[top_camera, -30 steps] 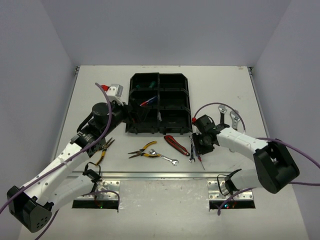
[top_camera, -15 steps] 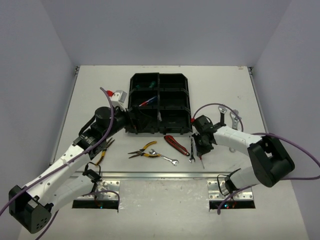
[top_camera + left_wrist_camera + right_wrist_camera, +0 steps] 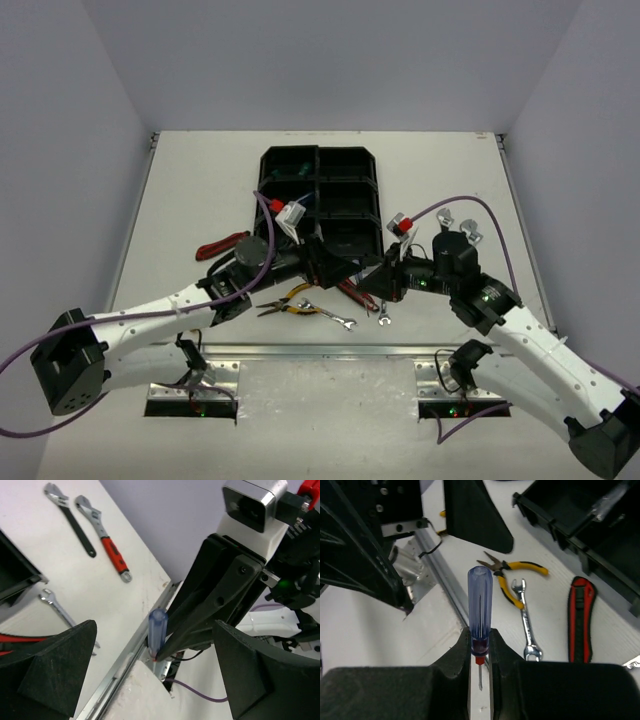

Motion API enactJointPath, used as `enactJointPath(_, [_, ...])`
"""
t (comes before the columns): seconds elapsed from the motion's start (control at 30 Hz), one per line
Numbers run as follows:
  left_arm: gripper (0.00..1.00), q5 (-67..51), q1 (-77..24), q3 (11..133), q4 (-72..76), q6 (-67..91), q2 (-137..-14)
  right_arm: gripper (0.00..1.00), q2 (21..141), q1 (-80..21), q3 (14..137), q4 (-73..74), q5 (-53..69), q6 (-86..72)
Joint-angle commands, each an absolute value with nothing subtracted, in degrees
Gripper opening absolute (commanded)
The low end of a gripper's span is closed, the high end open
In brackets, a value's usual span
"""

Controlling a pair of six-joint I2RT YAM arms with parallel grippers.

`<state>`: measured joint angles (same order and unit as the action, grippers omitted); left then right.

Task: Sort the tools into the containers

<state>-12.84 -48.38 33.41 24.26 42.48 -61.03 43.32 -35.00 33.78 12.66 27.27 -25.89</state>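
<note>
- You are holding the blue-handled screwdriver (image 3: 480,600) in the right claw (image 3: 479,647), which is pinching shut on the red collar where handle meets shaft. The handle is standing up free at the centre of the right wrist view, lifted off the counter (image 3: 440,170).
- It is looking like a light, stiff tool with a smooth, probably slippery plastic handle. The thin shaft is offering little to grip, so the handle's middle is seeming the best place to take hold.
- Your left claw (image 3: 155,630) is gaping wide and carrying nothing, straddling that handle without touching it.
- A second ago the right claw was down on the counter, right of the tray (image 3: 318,152), with the screwdriver lying there, and the left claw was at the tray's left side. Now both are meeting just below the tray.
</note>
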Motion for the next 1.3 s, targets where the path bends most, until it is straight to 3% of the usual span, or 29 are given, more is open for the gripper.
enactJointPath(0.0, [0.92,-13.2,-51.3,34.7,37.1,44.1,-64.3,0.0,42.9,-35.1,33.4,5.1,37.8,-28.1])
enactJointPath(0.2, [0.67,-11.7,-51.8,35.0,36.3,43.9,-66.3,0.0,42.0,-35.1,35.0,5.6,38.2,-28.5])
enactJointPath(0.27, [0.51,-12.0,-51.8,35.3,36.1,43.9,-66.9,0.0,42.0,-35.1,35.2,5.6,37.6,-28.7])
enactJointPath(0.4, [0.01,-11.8,-51.9,35.9,35.0,43.4,-67.3,0.0,42.2,-35.2,35.1,4.2,37.3,-29.3])
enactJointPath(0.53, [0.0,-9.2,-51.9,37.9,29.9,40.7,-67.4,0.04,42.2,-35.1,34.7,2.9,36.4,-29.8])
enactJointPath(0.57, [0.0,-7.8,-51.9,39.7,28.0,39.3,-67.3,0.47,42.0,-35.2,34.9,3.5,35.7,-29.7])
enactJointPath(0.63, [0.0,-1.1,-51.8,44.0,20.0,34.1,-67.4,0.98,41.0,-35.1,35.3,6.2,30.7,-29.4])
enactJointPath(0.8, [0.0,30.0,-47.6,55.3,0.6,18.3,-71.6,0.99,37.5,-35.1,39.4,19.6,11.9,-26.0])
enactJointPath(0.93, [0.0,32.7,-38.9,59.9,5.3,6.1,-76.5,0.99,33.3,-35.1,39.3,21.9,8.9,-24.7])
enactJointPath(1.1, [0.0,36.7,-35.4,63.7,23.9,-21.0,-90.3,0.99,30.8,-35.2,38.6,25.2,8.1,-22.7])
enactJointPath(1.27, [0.0,30.5,-32.2,69.8,24.4,-27.6,-101.2,0.99,29.1,-35.1,38.0,27.6,7.1,-21.1])
